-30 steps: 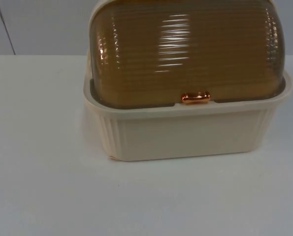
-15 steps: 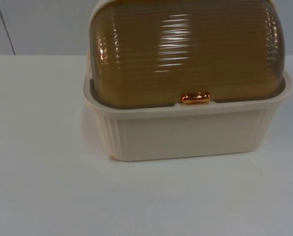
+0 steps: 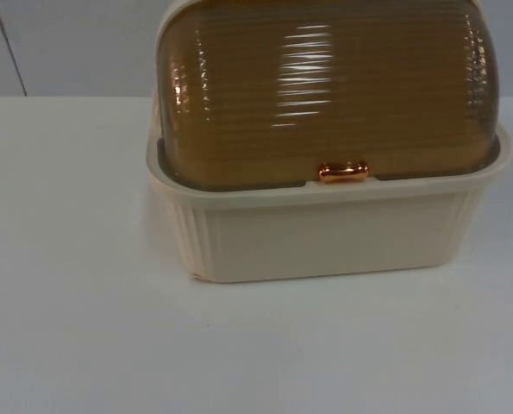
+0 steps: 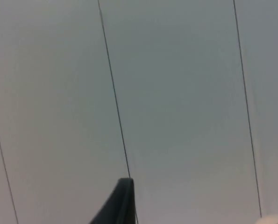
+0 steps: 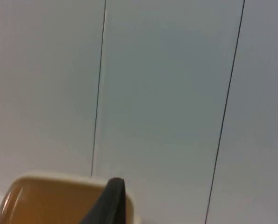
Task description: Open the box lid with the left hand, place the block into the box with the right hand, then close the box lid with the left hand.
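Left hand (image 4: 122, 205) and right hand (image 5: 108, 203) face the partition wall (image 4: 185, 93)

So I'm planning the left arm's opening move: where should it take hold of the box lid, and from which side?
Probably by the small copper handle at the middle of the amber lid's lower front edge, coming from the front: the ribbed dome offers no other grip, and it appears to roll up and back.

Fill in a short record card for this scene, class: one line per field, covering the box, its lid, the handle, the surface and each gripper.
box: cream ribbed box, standing on the table
lid: amber ribbed dome lid, closed
handle: copper-coloured handle at the lid's front edge
surface: white table
backdrop: grey partition wall
left gripper: facing the wall, waiting
right gripper: raised beyond the lid, facing the wall
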### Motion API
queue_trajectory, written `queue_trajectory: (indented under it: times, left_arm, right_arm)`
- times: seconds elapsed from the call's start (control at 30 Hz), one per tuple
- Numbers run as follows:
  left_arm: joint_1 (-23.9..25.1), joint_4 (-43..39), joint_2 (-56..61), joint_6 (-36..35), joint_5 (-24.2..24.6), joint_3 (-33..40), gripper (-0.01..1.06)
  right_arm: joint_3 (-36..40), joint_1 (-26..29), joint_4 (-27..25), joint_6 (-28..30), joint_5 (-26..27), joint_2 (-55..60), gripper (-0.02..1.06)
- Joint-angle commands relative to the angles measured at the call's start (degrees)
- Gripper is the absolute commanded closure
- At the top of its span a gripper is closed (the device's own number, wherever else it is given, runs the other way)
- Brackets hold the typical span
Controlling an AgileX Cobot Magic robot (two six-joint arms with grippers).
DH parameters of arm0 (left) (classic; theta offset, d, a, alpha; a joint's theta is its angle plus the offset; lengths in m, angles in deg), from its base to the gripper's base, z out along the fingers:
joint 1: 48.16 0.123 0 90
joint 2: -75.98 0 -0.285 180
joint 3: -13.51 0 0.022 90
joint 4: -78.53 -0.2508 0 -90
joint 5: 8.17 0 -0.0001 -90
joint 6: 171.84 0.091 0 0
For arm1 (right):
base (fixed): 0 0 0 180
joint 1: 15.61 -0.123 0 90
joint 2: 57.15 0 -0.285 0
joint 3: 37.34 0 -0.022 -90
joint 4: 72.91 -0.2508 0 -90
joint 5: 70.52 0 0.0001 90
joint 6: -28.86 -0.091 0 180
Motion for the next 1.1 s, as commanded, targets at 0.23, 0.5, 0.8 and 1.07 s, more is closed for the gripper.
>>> queue_trajectory:
  times: [0.23, 0.5, 0.8, 1.07]
  left_arm:
    - [0.1, 1.2, -0.1, -0.3, -1.2, 1.8, 0.0]
    - [0.1, 0.3, -0.1, -0.4, -7.9, 12.0, 0.0]
    - [0.1, -0.3, -0.1, -4.4, -4.3, 27.8, 0.0]
    - [0.1, -2.6, -0.1, -4.4, 1.8, 34.7, 0.0]
  right_arm:
    - [1.7, -0.2, -0.8, 0.1, -1.2, 0.1, -0.01]
    - [9.7, -0.2, 4.9, -5.1, 6.5, 0.1, -0.01]
    - [24.7, -0.2, 5.7, -9.5, 5.5, 0.1, -0.01]
    - [37.2, -0.2, 7.3, -9.5, 4.0, 0.1, -0.01]
